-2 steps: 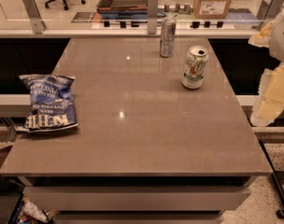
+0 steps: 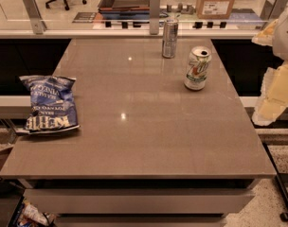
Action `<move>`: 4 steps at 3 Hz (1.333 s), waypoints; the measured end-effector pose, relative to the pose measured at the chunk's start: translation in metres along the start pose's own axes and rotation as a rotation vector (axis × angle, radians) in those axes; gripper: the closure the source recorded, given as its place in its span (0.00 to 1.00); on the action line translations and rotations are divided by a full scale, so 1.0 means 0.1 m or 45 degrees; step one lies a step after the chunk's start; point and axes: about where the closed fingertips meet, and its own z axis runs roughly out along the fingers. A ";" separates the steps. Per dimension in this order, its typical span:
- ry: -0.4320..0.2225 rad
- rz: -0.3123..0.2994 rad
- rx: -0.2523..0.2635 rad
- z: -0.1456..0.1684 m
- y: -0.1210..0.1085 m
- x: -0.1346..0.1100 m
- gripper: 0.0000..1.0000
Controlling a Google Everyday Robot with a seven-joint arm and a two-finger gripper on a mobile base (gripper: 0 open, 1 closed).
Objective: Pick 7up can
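The 7up can (image 2: 197,69) stands upright on the brown table (image 2: 144,136), at the back right. It is short and white, with green lettering, a red spot and a silver top. My gripper (image 2: 272,103) shows as pale cream parts at the right edge of the camera view. It is beyond the table's right side, to the right of the can and a little nearer than it, and does not touch it.
A taller, slim silver can (image 2: 169,38) stands behind and left of the 7up can, near the table's back edge. A blue chip bag (image 2: 49,103) lies at the left edge. A counter with posts and a cardboard box (image 2: 216,0) runs behind.
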 end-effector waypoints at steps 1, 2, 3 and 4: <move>-0.104 0.044 0.024 0.07 -0.16 0.06 0.00; -0.293 0.107 0.026 0.30 -0.32 0.10 0.00; -0.472 0.180 0.041 0.51 -0.48 0.09 0.00; -0.606 0.232 0.051 0.74 -0.60 0.09 0.00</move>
